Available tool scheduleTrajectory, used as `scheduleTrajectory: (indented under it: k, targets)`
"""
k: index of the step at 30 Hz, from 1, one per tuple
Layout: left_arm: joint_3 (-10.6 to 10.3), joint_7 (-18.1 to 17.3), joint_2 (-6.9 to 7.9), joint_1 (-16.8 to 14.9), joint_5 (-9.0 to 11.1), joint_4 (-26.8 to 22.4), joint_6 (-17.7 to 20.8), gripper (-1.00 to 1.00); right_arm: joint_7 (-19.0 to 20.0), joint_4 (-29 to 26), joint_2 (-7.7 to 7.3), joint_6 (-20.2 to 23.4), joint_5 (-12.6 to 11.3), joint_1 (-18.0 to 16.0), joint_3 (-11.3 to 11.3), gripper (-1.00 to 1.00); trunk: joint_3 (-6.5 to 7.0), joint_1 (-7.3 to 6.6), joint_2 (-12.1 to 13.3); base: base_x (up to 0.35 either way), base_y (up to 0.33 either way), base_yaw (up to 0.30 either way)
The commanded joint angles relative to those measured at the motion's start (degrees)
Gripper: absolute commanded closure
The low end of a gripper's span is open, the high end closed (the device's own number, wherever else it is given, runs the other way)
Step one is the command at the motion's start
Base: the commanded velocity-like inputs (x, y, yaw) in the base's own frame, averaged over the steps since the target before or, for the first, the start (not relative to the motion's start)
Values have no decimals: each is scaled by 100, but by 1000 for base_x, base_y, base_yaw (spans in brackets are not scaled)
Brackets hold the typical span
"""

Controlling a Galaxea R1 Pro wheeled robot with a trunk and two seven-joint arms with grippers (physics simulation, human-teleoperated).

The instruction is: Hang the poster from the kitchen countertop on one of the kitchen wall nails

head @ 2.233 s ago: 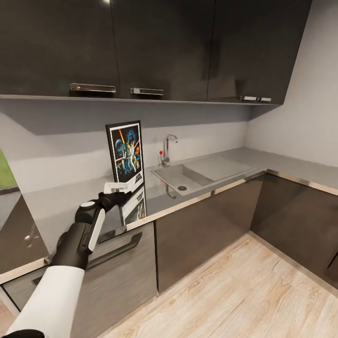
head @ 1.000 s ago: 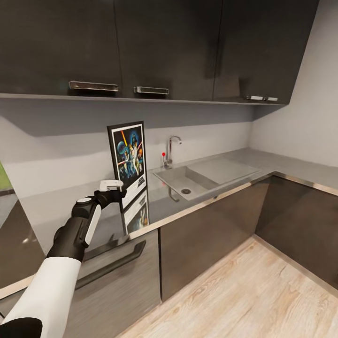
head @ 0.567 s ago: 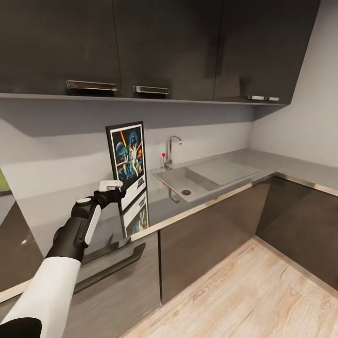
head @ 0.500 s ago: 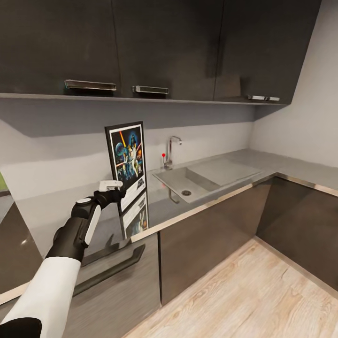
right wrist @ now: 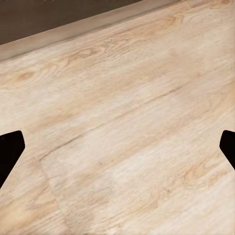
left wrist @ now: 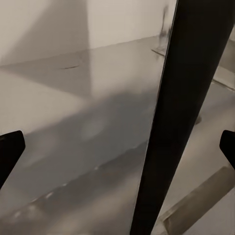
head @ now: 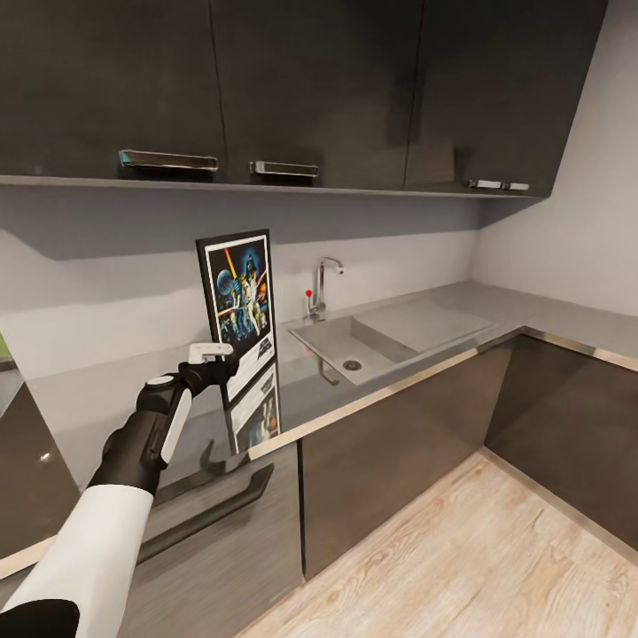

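A grey kitchen countertop (head: 425,350) runs along a light-grey wall under a row of dark upper cabinets (head: 310,89) and turns a corner at the right of the head view. A sink (head: 354,341) is built into it, with a chrome tap (head: 321,285) behind the basin. Dark lower cabinets (head: 390,443) stand beneath, on a pale wooden floor (head: 461,567).

The poster (head: 237,306) stands upright over the countertop, just left of the sink, its picture side facing the room, and its reflection shows in the glossy surface below it. The left gripper (head: 215,361) is at the poster's lower left corner, reaching in from the left on an arm in black and white. In the left wrist view the poster (left wrist: 181,117) appears edge-on as a dark band running between the two black fingertips (left wrist: 9,152), which sit far apart at the picture's edges; the pictures do not settle whether the jaws are actually pressing on the frame.

In the right wrist view the right gripper (right wrist: 117,152) hangs over the wooden floor (right wrist: 117,122), its fingertips (right wrist: 10,152) spread wide with nothing between them.
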Motion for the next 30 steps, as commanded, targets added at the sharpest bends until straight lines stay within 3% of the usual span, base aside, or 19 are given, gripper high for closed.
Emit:
scheduleTrajectory:
  k: [1, 13, 14, 30]
  targets:
    - [11, -31, -1, -3, -5, -6, 32, -100, -3, 4, -5, -18, -3, -4, 25, -100, -6, 0, -3, 1, 0, 0]
    - [-2, -37, -1, -3, -5, 7, 42, -100, -3, 4, -5, -17, -3, -4, 25, -100, -6, 0, -3, 0, 0, 0]
    - [-4, -38, -3, -3, -5, 9, 43, 100, -3, 4, -5, -16, -3, -4, 25, -100, -6, 0, -3, 0, 0, 0]
    - [-17, -40, -10, -3, 0, -3, 44, 100, -3, 4, -5, -20, -2, -4, 26, -100, -6, 0, -3, 0, 0, 0]
